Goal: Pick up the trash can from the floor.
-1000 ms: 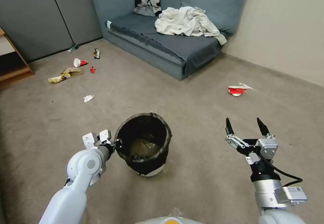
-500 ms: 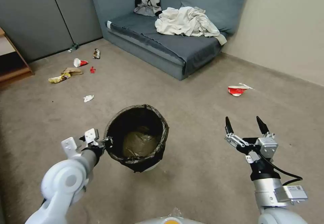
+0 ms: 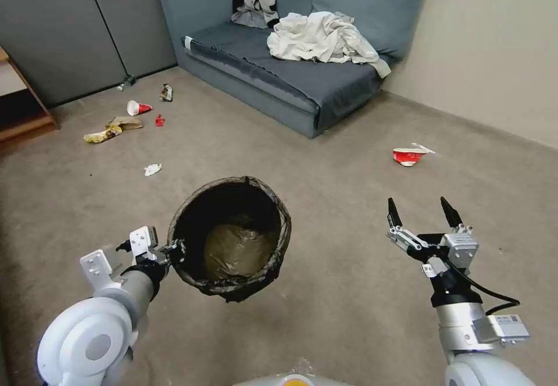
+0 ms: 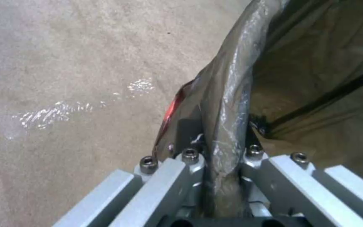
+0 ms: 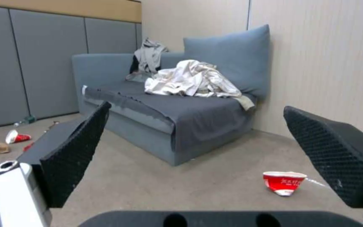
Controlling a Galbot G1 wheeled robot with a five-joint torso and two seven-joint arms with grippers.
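Note:
The trash can (image 3: 232, 240), lined with a dark crinkled bag folded over its rim, hangs in the air above the beige carpet floor (image 3: 325, 200), its mouth tilted toward me. My left gripper (image 3: 174, 250) is shut on the can's near-left rim; in the left wrist view the bagged rim (image 4: 227, 104) runs between its fingers (image 4: 190, 138). Crumpled brownish plastic lies inside the can. My right gripper (image 3: 421, 214) stands open to the right of the can, nothing between its black fingers (image 5: 74, 157).
A grey sofa (image 3: 279, 66) with white cloth piled on it stands at the back. A crushed red cup (image 3: 408, 155) lies on the carpet at right, and several scraps of litter (image 3: 131, 118) lie far left. A wooden shelf (image 3: 17, 107) sits at the left edge.
My left gripper has lifted the trash can off the floor and drawn it up and toward me; its white base no longer shows. The right arm has barely moved.

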